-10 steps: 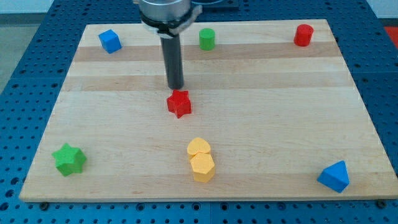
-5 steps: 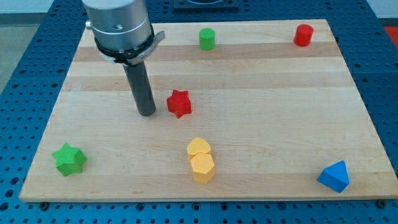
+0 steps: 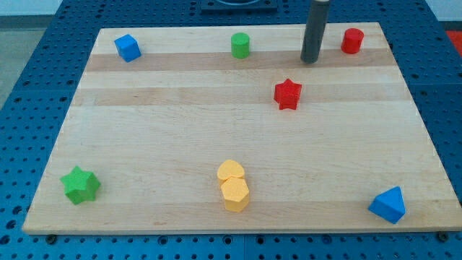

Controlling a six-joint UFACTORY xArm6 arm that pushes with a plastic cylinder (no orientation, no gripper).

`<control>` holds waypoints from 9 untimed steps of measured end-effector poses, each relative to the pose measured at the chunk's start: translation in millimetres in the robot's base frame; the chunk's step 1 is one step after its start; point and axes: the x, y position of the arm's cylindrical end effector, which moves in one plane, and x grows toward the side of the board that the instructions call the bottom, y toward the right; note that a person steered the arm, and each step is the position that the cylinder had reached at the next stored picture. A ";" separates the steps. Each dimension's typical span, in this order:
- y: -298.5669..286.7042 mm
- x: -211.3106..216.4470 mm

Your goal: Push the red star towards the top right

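My tip (image 3: 310,61) — behind and to the view's right of upright red star (image 3: 287,94)

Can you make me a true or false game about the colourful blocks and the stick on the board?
1. My tip is touching the red star. False: there is bare wood between them, with the tip up and to the view's right of the star.
2. The two yellow blocks sit right against each other. True.
3. The green star is near the view's top right. False: it is at the bottom left.
4. The green cylinder stands near the board's top edge. True.
5. The blue cube is beside the red cylinder. False: they are at opposite top corners.
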 end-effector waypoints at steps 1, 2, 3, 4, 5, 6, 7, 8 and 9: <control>-20.5 -0.4; -58.3 1.7; -106.7 33.8; -149.2 76.4; -156.6 136.7; -116.5 162.9; -101.1 142.8; -94.0 140.9; -75.7 110.8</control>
